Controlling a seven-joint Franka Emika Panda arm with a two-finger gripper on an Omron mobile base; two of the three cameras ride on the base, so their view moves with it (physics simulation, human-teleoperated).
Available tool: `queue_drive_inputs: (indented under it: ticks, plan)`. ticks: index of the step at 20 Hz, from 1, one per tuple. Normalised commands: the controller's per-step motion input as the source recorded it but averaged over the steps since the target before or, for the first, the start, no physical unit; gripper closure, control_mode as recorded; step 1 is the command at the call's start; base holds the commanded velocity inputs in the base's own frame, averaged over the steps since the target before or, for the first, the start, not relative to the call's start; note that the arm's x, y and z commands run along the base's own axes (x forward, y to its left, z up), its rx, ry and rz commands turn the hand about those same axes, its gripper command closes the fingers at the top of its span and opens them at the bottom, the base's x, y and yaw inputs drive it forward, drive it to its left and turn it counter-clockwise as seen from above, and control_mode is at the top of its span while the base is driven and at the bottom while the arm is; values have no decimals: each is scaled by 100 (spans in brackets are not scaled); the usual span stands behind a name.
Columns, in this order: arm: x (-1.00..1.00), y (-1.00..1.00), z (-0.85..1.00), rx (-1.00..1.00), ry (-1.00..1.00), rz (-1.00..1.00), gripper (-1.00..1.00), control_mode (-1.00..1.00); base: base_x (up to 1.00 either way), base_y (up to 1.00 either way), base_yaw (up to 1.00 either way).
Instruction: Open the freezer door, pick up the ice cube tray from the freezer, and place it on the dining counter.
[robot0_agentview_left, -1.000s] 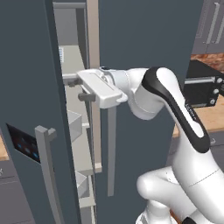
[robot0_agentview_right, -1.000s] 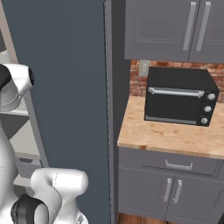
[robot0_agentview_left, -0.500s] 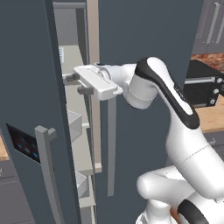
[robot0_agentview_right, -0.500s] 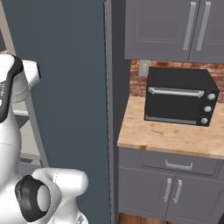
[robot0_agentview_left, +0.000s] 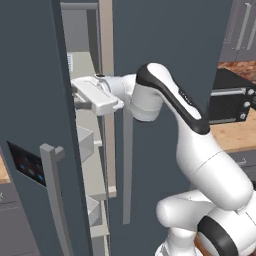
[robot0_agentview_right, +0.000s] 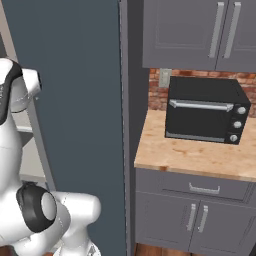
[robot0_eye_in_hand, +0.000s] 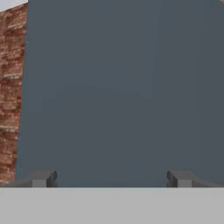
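Observation:
The freezer door (robot0_agentview_left: 35, 115) stands partly open at the left, with its black panel of blue lights (robot0_agentview_left: 27, 165) and grey bar handle (robot0_agentview_left: 56, 200). My arm reaches into the gap between that door and the plain slate-blue door (robot0_agentview_left: 170, 45). The white hand (robot0_agentview_left: 95, 96) lies against the freezer door's inner edge. In the hand view my gripper (robot0_eye_in_hand: 111, 179) is open with nothing between its fingers (robot0_eye_in_hand: 41, 178), close to a flat slate-blue face. Grey shelves and white bins (robot0_agentview_left: 85, 142) show inside the freezer. A pale blue sliver (robot0_agentview_left: 69, 62) sits on an upper shelf; I cannot tell whether it is the ice cube tray. The dining counter is out of view.
The plain door's grey handle (robot0_agentview_left: 127, 165) hangs just right of my hand. A black toaster oven (robot0_agentview_right: 202, 115) stands on a wood-topped grey cabinet (robot0_agentview_right: 195, 155) to the right, with grey wall cupboards (robot0_agentview_right: 200, 30) above and brick wall (robot0_eye_in_hand: 11, 87) behind.
My hand has slid left, deeper into the gap toward the freezer door's inner side, and the elbow has swung up and left. The door stands about as before.

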Motion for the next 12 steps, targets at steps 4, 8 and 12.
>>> queue_drive_inputs:
  ticks: [4,8,12]
  plan:
    - [3,43,-11,0,0,0,-100,-100,0,0,0]
    - [0,36,-1,0,0,0,-100,-100,0,0,0]
    - [-1,33,0,0,0,0,-100,-100,0,0,0]
